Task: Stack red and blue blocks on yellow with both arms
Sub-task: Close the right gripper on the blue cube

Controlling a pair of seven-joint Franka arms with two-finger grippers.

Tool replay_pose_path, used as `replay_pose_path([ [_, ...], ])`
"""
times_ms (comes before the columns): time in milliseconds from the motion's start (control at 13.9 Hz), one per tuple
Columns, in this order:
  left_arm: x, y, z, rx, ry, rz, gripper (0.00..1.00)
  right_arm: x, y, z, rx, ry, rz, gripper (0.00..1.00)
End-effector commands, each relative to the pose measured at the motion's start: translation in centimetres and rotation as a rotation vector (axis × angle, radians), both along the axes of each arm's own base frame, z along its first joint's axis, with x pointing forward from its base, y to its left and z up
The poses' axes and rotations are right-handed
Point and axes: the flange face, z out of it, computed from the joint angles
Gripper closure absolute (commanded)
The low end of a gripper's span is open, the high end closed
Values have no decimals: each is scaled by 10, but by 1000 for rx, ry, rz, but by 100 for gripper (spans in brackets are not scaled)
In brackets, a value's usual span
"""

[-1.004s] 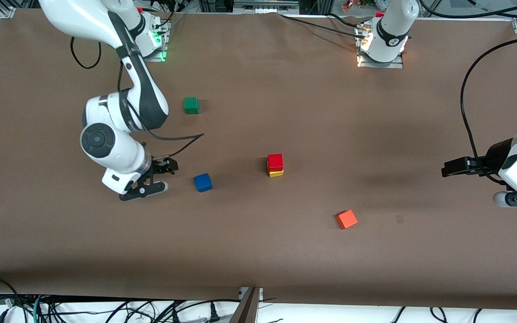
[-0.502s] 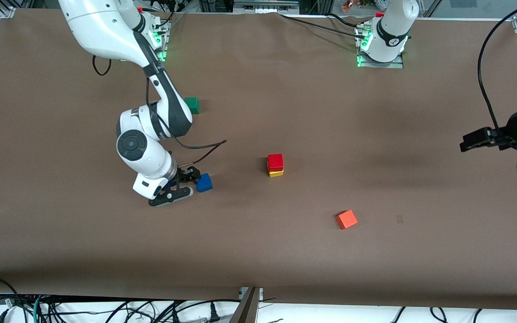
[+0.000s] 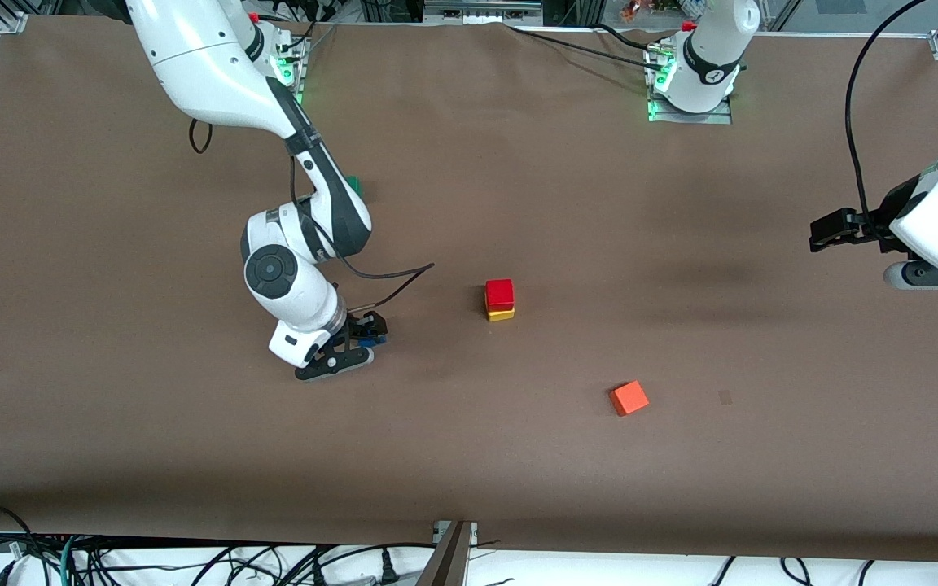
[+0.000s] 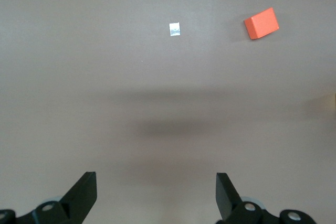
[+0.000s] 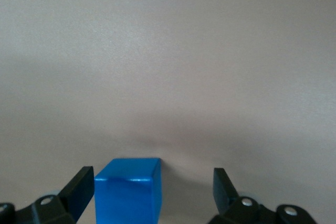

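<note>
Brown table (image 3: 518, 488) | right gripper (image 3: 355, 340) open astride blue block (image 5: 129, 190) | no readable writing

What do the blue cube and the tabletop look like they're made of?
Blue cube: probably painted wood or hard plastic, since it has crisp edges and smooth glossy faces with a bright highlight. It sits between the open right gripper fingers. Table: a brown matte sheet, maybe paper or felt, flat and straight at its edge near the bases.

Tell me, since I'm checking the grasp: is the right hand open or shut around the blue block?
Open. The right hand straddles the blue block, with a wide gap beside one finger.
</note>
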Motion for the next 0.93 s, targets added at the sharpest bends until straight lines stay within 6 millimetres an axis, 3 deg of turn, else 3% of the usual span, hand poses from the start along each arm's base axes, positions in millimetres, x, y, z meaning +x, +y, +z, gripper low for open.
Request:
replay_pose_path([
  [0,-3,2,5,7,-19,-21,0,-1,9,-17,12,-5,-37,0],
  [143,-2,2,4,5,-19,-19,0,-6,17,-21,10,1,-31,0],
  [502,4,0,13,3,-45,-22,0,-8,13,-27,3,15,-36,2],
  [860,10,-1,14,-2,-53,-20,0,0,1,-14,2,23,-39,1],
])
